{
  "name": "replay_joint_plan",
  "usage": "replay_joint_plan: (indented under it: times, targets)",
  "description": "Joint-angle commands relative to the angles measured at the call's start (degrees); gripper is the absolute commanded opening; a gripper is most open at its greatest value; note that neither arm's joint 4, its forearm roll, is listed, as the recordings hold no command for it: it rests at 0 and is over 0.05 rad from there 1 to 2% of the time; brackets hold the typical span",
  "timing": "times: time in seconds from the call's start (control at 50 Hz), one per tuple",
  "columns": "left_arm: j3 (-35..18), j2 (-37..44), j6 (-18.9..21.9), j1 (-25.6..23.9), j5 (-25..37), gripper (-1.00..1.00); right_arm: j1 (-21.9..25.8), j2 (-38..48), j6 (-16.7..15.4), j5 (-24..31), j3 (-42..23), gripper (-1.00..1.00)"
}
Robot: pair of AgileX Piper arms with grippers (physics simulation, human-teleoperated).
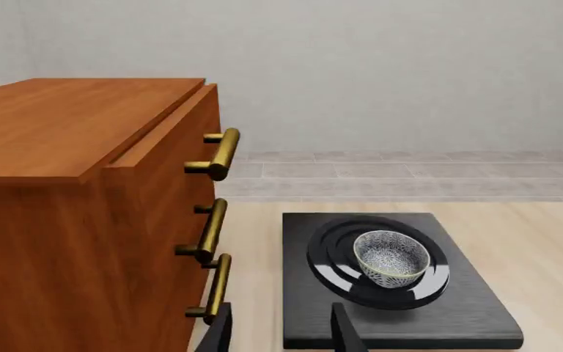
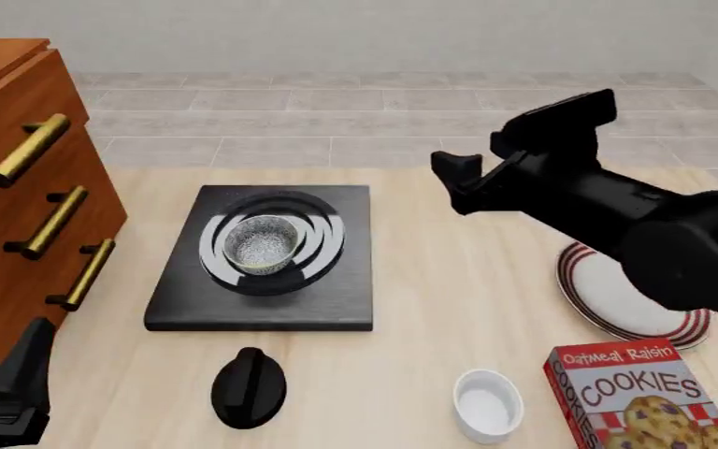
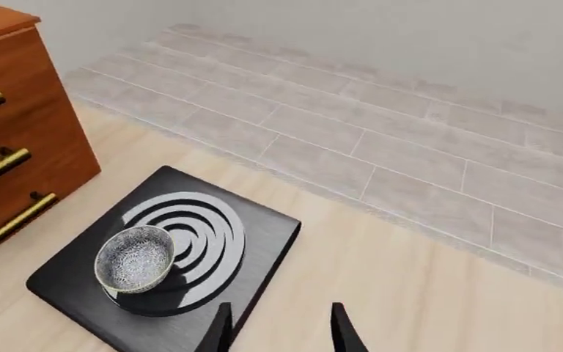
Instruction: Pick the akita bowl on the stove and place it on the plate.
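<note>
On the stove point(image 2: 259, 309), centred over the burner rings, sits your akita bowl point(image 2: 263, 243): upright, speckled inside, touched by nothing.

Stove: black slab lying flat on the wooden table point(image 2: 434, 290), just beside the drawer cabinet point(image 2: 10, 215) with brass handles.

Plate point(image 2: 621, 299): red-striped, at the table's right side, well apart from the stove, partly hidden under your right arm.

Right gripper point(image 2: 463, 182): raised above the table between stove and plate, clear of the bowl; fingers parted, nothing between them.

Left gripper point(image 1: 281, 330): low at the near left edge beside the cabinet; its two fingertips stand apart and hold nothing, with the bowl ahead of them in the wrist view.

Other items on the near side: black knob point(image 2: 248, 386), white ramekin point(image 2: 486, 404), box of oatmeal raisin cookies point(image 2: 639, 398).
</note>
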Motion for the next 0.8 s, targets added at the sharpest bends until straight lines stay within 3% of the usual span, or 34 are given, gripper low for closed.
replay_joint_plan:
  times: [0.02,0.2,0.44,0.8]
  targets:
    - [0.00,0.00,0.00,0.00,0.00,1.00,3.43,7.34,-0.32,2.28,-6.98,1.00]
    - [0.00,0.00,0.00,0.00,0.00,1.00,6.08,12.08,1.42,4.39,-12.18,1.00]
    - [0.00,0.00,0.00,0.00,0.00,1.00,9.15,20.30,1.03,7.14,-19.81,1.00]
    - [0.00,0.00,0.00,0.00,0.00,1.00,12.74,27.81,2.98,7.43,-25.49,1.00]
